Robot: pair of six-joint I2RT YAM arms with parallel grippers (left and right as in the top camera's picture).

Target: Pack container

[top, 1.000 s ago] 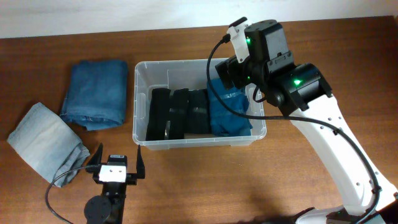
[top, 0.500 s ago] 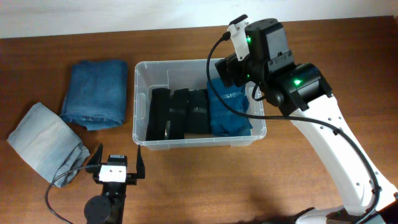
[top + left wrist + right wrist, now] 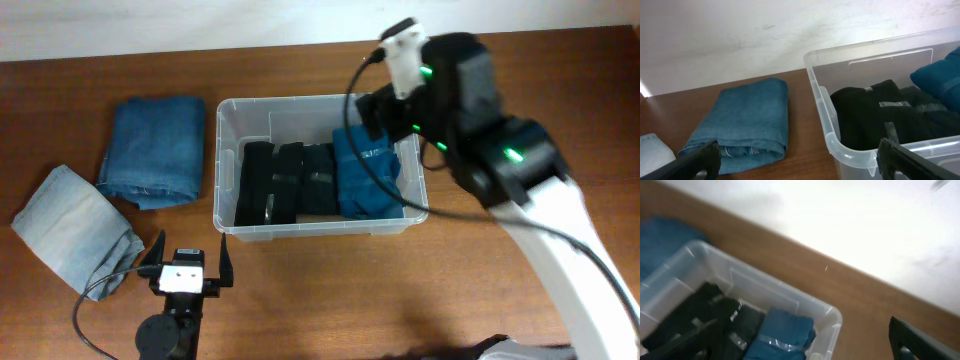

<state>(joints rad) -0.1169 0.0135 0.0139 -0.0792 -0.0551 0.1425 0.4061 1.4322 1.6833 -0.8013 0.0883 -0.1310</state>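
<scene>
The clear container (image 3: 218,170) stands mid-table. It holds a row of black folded garments (image 3: 285,180) and a teal folded garment (image 3: 368,175) at its right end. My right gripper (image 3: 378,112) hangs above the container's back right corner, open and empty. In the right wrist view its fingers (image 3: 805,350) spread wide above the teal garment (image 3: 782,335) and the container rim (image 3: 832,317). My left gripper (image 3: 186,262) is open and empty, low near the front edge. In the left wrist view (image 3: 800,165) it faces the container's left front corner (image 3: 822,107).
A folded blue denim piece (image 3: 155,148) lies left of the container, also in the left wrist view (image 3: 750,120). A folded light grey-blue piece (image 3: 75,228) lies at the front left. A pale wall runs behind the table.
My right arm has risen above the container, with the teal garment left inside. The left arm has not moved.
</scene>
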